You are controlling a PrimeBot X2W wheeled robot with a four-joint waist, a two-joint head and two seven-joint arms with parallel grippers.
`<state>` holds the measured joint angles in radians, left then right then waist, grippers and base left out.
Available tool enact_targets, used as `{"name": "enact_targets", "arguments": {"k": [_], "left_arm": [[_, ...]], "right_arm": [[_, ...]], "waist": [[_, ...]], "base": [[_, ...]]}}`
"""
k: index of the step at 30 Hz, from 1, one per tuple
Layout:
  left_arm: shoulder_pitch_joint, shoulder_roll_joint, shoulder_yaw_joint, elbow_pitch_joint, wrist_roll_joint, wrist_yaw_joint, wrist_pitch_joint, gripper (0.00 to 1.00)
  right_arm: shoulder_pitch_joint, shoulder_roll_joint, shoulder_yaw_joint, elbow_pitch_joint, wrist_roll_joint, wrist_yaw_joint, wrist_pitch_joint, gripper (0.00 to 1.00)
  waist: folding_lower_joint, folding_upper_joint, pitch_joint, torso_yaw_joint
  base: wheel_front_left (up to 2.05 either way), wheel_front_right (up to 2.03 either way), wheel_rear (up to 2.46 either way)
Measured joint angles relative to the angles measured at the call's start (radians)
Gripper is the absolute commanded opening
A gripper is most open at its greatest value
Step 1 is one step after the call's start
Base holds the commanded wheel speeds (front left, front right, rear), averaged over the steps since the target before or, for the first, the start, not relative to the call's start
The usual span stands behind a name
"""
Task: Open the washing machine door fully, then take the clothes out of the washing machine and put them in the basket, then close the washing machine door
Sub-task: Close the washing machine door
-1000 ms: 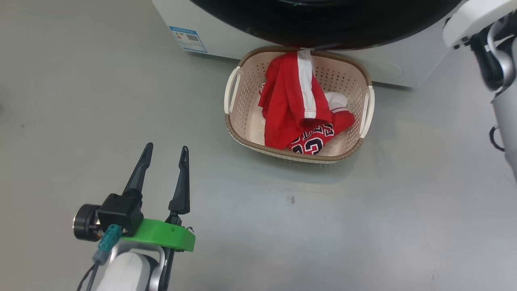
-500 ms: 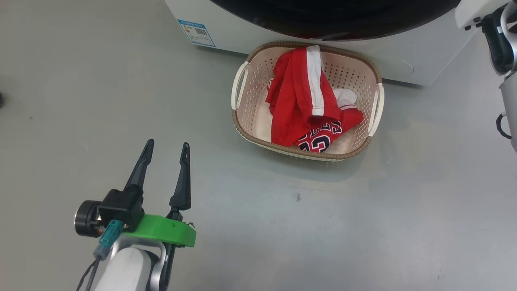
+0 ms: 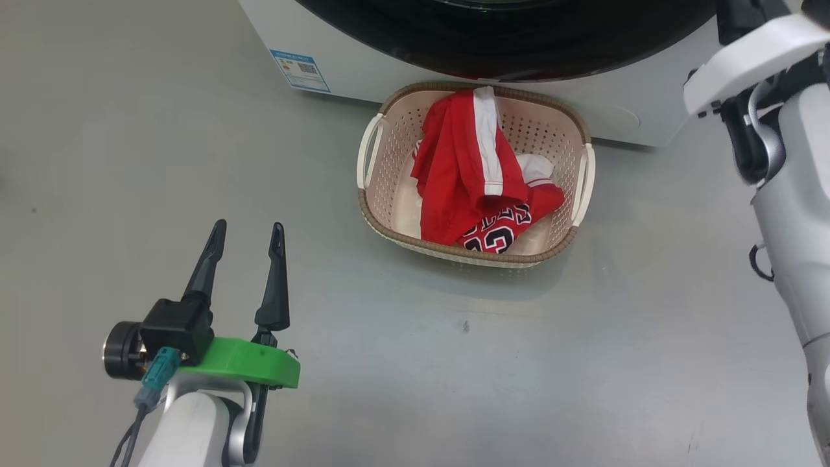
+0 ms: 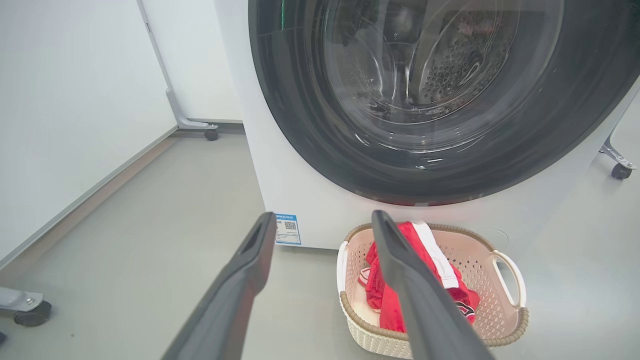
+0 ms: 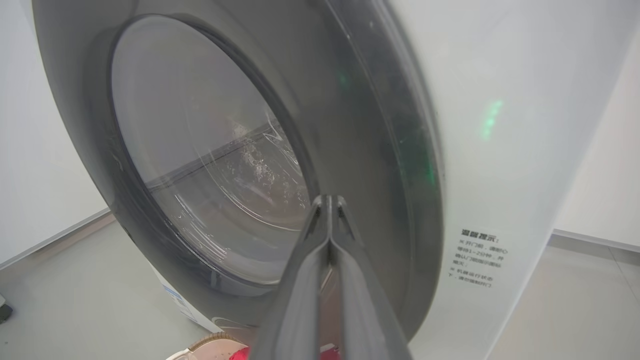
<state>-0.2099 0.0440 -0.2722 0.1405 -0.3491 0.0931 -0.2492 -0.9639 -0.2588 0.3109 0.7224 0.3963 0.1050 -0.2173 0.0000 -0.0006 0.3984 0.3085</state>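
The cream basket [image 3: 581,194] stands on the floor right before the white washing machine [image 3: 363,71]. The red clothes [image 3: 454,175] lie heaped in it, white stripe up and the jersey's numbers showing. The washing machine door [image 4: 300,125], black-rimmed with a glass bowl, looks shut against the machine front. My left gripper [image 3: 248,226] hovers open and empty over bare floor, left of and nearer than the basket. In the right wrist view my right gripper [image 5: 328,200] is shut on nothing, its tips close before the door's black rim [image 5: 380,150]; I cannot tell whether they touch it.
Grey floor spreads all round the basket. My pale right forearm [image 3: 784,194] reaches up along the right edge towards the machine. White panels on castors [image 4: 210,134] stand left of and behind the machine, with another castor [image 4: 620,171] at the right.
The head camera has swayed left and back right. My right forearm has come lower and further into the picture. Both grippers hold their states and the basket has stayed put.
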Motion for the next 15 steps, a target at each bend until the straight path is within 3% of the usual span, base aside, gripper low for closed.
{"name": "enact_targets", "arguments": {"k": [9, 10, 12, 13, 15], "left_arm": [[0.0, 0.011, 0.035, 0.0, 0.008, 0.003, -0.002, 1.0], [0.0, 0.014, 0.037, -0.001, 0.008, 0.003, -0.002, 1.0], [0.001, 0.02, 0.04, -0.001, 0.014, 0.003, -0.003, 1.0], [0.001, 0.023, 0.04, -0.001, 0.017, 0.003, -0.003, 1.0], [0.002, 0.024, 0.041, -0.001, 0.017, 0.003, -0.003, 1.0]], "right_arm": [[0.155, 0.027, -0.014, -0.019, 0.052, 0.009, -0.026, 0.0], [0.169, 0.028, -0.014, -0.024, 0.052, 0.009, -0.026, 0.09], [0.198, 0.033, -0.014, -0.034, 0.053, 0.01, -0.027, 0.76], [0.213, 0.036, -0.015, -0.037, 0.057, 0.011, -0.027, 1.0], [0.241, 0.044, -0.015, -0.042, 0.064, 0.011, -0.027, 1.0]], "waist": [[0.0, 0.0, -0.034, -0.042], [0.0, 0.0, -0.037, -0.048], [0.0, 0.0, -0.045, -0.061], [0.0, 0.0, -0.05, -0.067], [0.0, 0.0, -0.059, -0.079]], "base": [[0.0, 0.0, 0.0], [0.0, 0.0, 0.0], [0.0, 0.0, 0.0], [0.0, 0.0, 0.0], [0.0, 0.0, 0.0]]}}
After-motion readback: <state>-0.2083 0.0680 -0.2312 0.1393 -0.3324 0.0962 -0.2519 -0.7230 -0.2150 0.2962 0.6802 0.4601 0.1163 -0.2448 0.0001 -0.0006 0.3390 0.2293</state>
